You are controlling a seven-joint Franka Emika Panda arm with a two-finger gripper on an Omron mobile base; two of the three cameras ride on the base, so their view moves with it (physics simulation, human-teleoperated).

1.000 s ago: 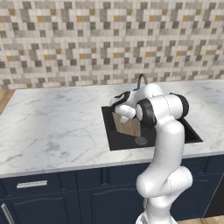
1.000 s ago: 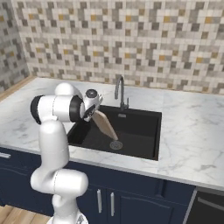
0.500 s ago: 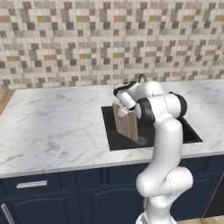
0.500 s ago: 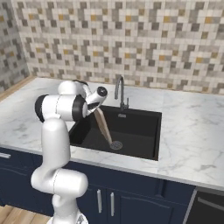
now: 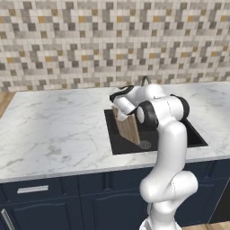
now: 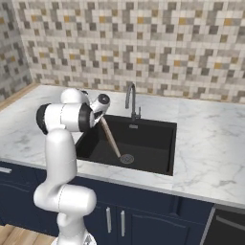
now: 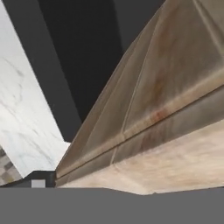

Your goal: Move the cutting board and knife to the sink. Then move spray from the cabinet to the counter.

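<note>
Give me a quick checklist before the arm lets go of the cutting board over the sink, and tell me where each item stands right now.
1. Cutting board is over the sink basin, not the counter: ok.
2. Board's lower end is down at the basin floor near the drain: ok in the right base view, though actual contact cannot be told.
3. Board is lying flat: not ok, it stands steeply tilted.
4. Gripper grips the board's upper end: ok, the hand is at the board's top.
5. Faucet is clear of the board: ok, it stands apart behind.
6. Knife is already in the sink: not ok, no knife is seen there.
</note>
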